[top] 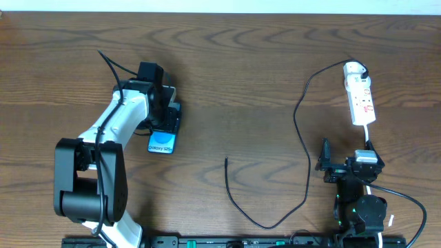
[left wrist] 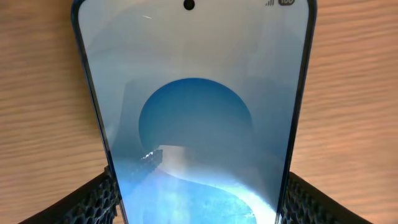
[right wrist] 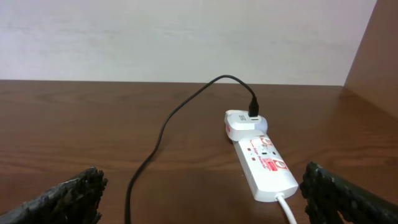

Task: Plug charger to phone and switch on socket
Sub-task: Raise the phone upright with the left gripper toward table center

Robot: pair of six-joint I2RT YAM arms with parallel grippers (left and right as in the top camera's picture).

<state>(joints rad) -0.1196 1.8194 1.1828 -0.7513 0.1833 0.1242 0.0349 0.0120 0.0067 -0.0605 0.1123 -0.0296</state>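
**Left hand on the phone, right hand just hanging out by the power strip**

So the whole thing sat on a dark wooden table (top: 227, 69). My left hand (left wrist: 199, 202) was down over the phone (top: 163, 142), with one finger on each long edge. From the wrist cam the pads (left wrist: 93, 199) looked pressed right up against both sides, so I'd call that clamped on it. The screen faced up, light blue with the round blue blob right in front of that hand.

My right hand (right wrist: 200, 196) had its fingers spread wide with nothing between them. The socket (right wrist: 264, 165) lay flat just ahead of it, slightly to its right, with the white cord end nearest the hand.

The charger (top: 303, 138) sat in the far end of the strip, with a black plug stuck into it. Its cable ran back toward me, passing left of my right hand, and looped around low. The little free tip (top: 226, 160) lay loose on the wood between my two hands, closer to the left one and apart from the phone.
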